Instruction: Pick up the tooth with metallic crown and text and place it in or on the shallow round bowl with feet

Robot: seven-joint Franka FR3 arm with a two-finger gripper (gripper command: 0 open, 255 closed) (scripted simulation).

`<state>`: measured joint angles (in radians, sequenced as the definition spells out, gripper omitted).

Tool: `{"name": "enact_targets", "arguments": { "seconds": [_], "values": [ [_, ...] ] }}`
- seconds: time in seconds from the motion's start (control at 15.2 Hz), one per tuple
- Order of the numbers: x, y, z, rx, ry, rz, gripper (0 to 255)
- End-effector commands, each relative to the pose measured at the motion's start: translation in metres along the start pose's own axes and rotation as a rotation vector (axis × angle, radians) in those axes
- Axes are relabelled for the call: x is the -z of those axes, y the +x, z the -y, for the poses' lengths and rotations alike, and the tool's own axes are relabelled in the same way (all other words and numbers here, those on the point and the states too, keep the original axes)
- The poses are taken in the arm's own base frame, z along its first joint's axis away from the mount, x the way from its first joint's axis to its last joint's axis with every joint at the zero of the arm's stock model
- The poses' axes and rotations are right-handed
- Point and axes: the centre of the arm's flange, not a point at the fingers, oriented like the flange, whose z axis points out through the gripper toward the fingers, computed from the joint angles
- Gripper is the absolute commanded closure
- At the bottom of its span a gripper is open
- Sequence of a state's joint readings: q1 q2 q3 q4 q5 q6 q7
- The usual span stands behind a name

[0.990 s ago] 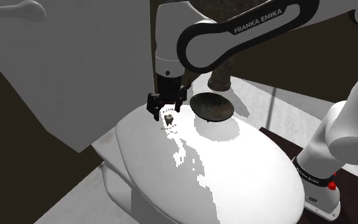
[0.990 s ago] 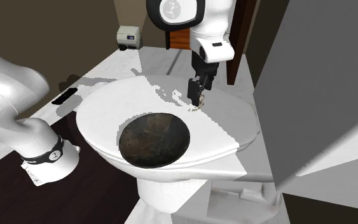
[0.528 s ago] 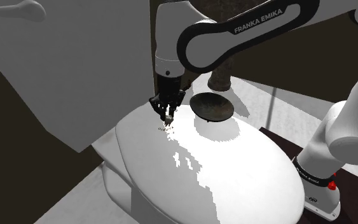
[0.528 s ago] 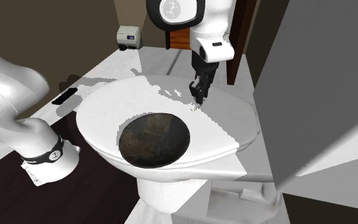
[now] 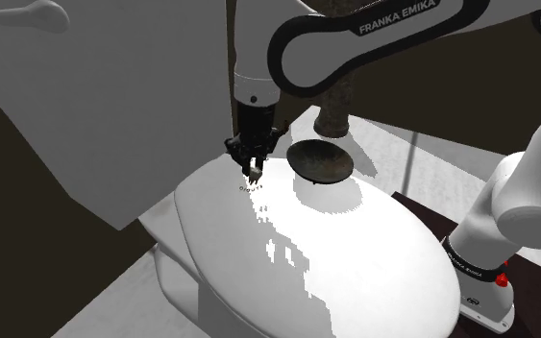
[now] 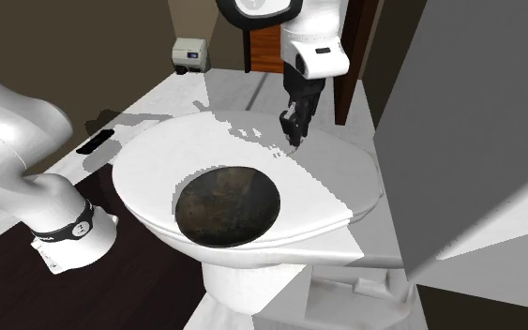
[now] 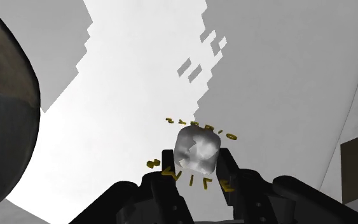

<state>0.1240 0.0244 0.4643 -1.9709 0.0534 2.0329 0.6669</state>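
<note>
Item: tooth (image 7: 198, 148), silvery and lumpy, ringed by gold lettering, clamped between the closed fingers of the gripper (image 7: 196, 162), just above the white toilet lid (image 5: 355, 259) and near the dark bowl (image 5: 321, 161). Handling: you should raise it straight until it clears the bowl's rim, carry it over the bowl's middle, then lower it before releasing, since so small and rounded a piece may roll or bounce out. Orientation: squat, with no long axis that can be read; the silvery face is turned toward the wrist camera, and the lettering circles it near the fingertips.
</note>
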Motion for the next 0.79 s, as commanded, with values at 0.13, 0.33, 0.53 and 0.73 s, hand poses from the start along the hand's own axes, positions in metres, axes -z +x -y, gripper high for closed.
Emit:
{"name": "enact_targets", "arguments": {
  "seconds": [0.13,0.33,0.53,0.73],
  "values": [
    [0.021,0.000,0.002,0.000,0.000,0.000,255],
    [0.037,-0.001,0.003,0.000,0.000,0.000,255],
    [0.053,-0.001,0.004,0.000,0.000,0.000,255],
    [0.069,-0.001,0.005,0.000,0.000,0.000,255]
  ]
}}
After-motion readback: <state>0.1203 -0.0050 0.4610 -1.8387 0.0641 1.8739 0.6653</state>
